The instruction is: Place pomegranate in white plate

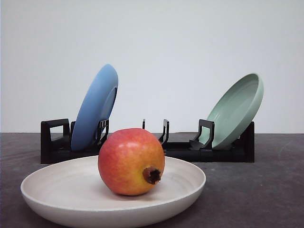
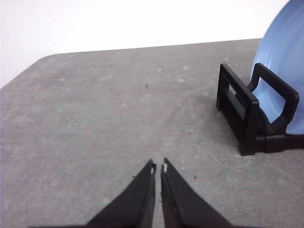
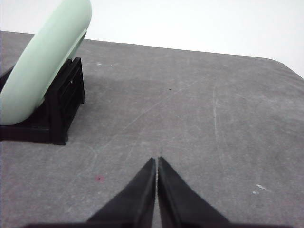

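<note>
- Both grippers are closed on nothing: the left gripper (image 2: 158, 167) has its tips all but meeting over bare table (image 2: 95, 118), and the right gripper (image 3: 156, 161) has its fingers pressed together likewise, nothing between them.
- Nothing of the task seems left, to my eye: the pomegranate (image 1: 131, 161) sits inside the white plate (image 1: 57, 187), resting on the plate's floor near its middle, crown stub turned toward the camera (and slightly to the right).
- Neither gripper touches fruit or plate; in the wrist views each set of fingers is well apart from any object, so I judge the fruit released and the arms drawn clear.
- Ahead of the left fingers the table runs open and bare; off to one side stands the end of the black rack (image 2: 247, 118), holding the blue plate (image 2: 280, 71) upright, near but not touching the fingers.
- Ahead of the right fingers there is also open grey surface, with the rack's other end and the green plate (image 3: 42, 66) leaning in it off to the other side, well apart.
- Beyond the white plate in the front view, the rack stretches across, its middle slots vacant (blue plate at one end, green at the other).
- Farthest out, the table's far edge and a rounded corner show in each wrist view, with white wall behind; I would reckon plenty of room to withdraw, provided the arms keep away from the rack ends.
</note>
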Action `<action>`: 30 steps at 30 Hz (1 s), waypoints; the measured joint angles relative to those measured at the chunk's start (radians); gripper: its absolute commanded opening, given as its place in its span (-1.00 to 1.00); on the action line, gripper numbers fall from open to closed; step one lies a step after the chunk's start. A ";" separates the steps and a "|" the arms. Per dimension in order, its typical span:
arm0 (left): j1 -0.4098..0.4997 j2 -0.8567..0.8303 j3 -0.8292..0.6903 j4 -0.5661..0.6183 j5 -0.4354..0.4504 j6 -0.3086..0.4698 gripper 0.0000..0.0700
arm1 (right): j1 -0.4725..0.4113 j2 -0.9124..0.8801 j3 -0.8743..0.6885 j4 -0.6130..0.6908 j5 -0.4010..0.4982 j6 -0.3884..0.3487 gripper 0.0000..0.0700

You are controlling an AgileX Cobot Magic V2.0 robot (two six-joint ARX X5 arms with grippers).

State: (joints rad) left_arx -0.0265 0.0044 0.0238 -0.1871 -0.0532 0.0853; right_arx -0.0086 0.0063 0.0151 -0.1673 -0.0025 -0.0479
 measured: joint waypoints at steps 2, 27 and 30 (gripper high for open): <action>0.000 0.000 0.000 0.000 0.000 0.000 -1.00 | 0.000 0.000 0.000 0.000 0.000 0.000 -1.00; 0.000 0.000 0.000 0.000 0.000 0.000 -1.00 | 0.000 0.000 0.000 0.000 0.000 0.000 -1.00; 0.000 0.000 0.000 0.000 0.000 0.000 -1.00 | 0.000 0.000 0.000 0.000 0.000 0.000 -1.00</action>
State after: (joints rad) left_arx -0.0265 0.0048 0.0238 -0.1871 -0.0532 0.0853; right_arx -0.0086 0.0063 0.0151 -0.1673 -0.0025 -0.0479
